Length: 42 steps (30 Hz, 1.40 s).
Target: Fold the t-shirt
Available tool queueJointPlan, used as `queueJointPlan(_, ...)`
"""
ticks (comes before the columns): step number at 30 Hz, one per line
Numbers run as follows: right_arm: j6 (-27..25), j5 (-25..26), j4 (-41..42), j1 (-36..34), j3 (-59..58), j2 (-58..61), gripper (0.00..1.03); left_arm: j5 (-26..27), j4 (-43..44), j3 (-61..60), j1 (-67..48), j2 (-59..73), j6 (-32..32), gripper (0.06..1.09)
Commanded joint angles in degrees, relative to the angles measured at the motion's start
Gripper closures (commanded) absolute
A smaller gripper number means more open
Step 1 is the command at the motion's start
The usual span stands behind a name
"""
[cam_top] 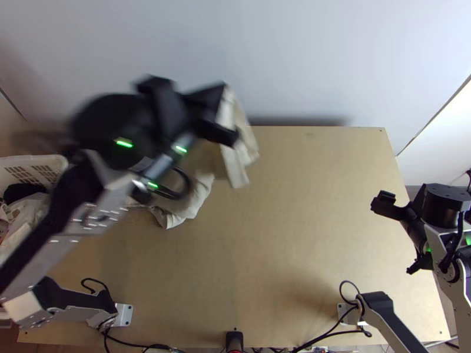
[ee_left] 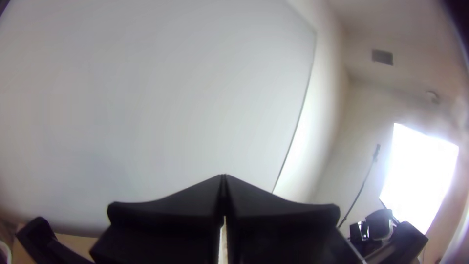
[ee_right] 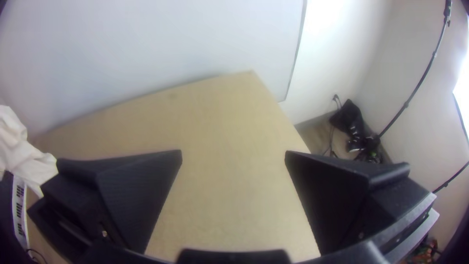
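Observation:
My left gripper [cam_top: 226, 115] is over the table's far left part, blurred, shut on the cream t-shirt [cam_top: 240, 153]. Cloth hangs bunched below its fingers, and more cream cloth [cam_top: 191, 203] lies crumpled on the table nearer the arm; whether both are one piece I cannot tell. In the left wrist view the left gripper [ee_left: 223, 195] has its fingertips together. Off to the right, at the table's right edge, my right gripper [cam_top: 400, 236] stands open, away from the cloth. The right wrist view has the open right gripper [ee_right: 233, 156] above bare wood, with pale cloth [ee_right: 22, 154] beyond one finger.
A white basket [cam_top: 44, 167] holding bunched clothes stands at the table's left edge. The light wooden table [cam_top: 294, 206] has bare surface across its middle and right. A pale wall [cam_top: 324, 59] rises along the far edge. Cables [cam_top: 329, 332] run by the near edge.

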Motion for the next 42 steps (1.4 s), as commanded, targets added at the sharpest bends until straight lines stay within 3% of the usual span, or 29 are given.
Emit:
queueJointPlan(1,0.13,0.0,-0.8,-1.36,-0.26,-1.2,0.05,-0.21,0.96,0.48,-10.46,6.02,0.85,1.05)
queueJointPlan(8,0.13,-0.53,-2.64,-2.33,0.97,-1.82,0.05,-0.13,2.37,8.3,-18.64,14.28,0.85,1.05)
queueJointPlan(15,0.65,-0.7,-2.64,-4.08,0.53,-1.73,0.05,-0.3,4.21,7.24,-20.48,17.53,0.68,1.05)
queueJointPlan(17,1.18,-0.96,-2.64,-4.44,0.35,-1.73,0.05,-0.92,4.12,5.57,-20.04,17.27,0.59,0.92)
queueJointPlan(19,1.27,-1.23,-2.64,-4.61,0.53,-1.73,0.05,-2.15,2.98,4.34,-19.34,16.39,0.59,0.65)
queueJointPlan(21,1.27,-1.32,-2.64,-4.7,0.88,-1.55,0.05,-3.29,1.22,3.46,-18.29,15.51,0.68,0.44)
queueJointPlan(26,1.27,-1.76,-2.64,-3.73,1.41,-0.67,0.05,-4.96,-0.62,-0.84,-15.12,11.55,0.68,0.19)
queueJointPlan(36,1.62,-3.78,-3.43,2.68,14.06,9.17,0.05,-5.05,-4.23,-19.65,-1.94,-4.18,-0.03,0.15)
queueJointPlan(42,1.09,-4.83,-4.93,13.76,16.88,16.38,0.04,-4.78,-4.4,-34.33,9.49,-16.57,-0.55,0.15)
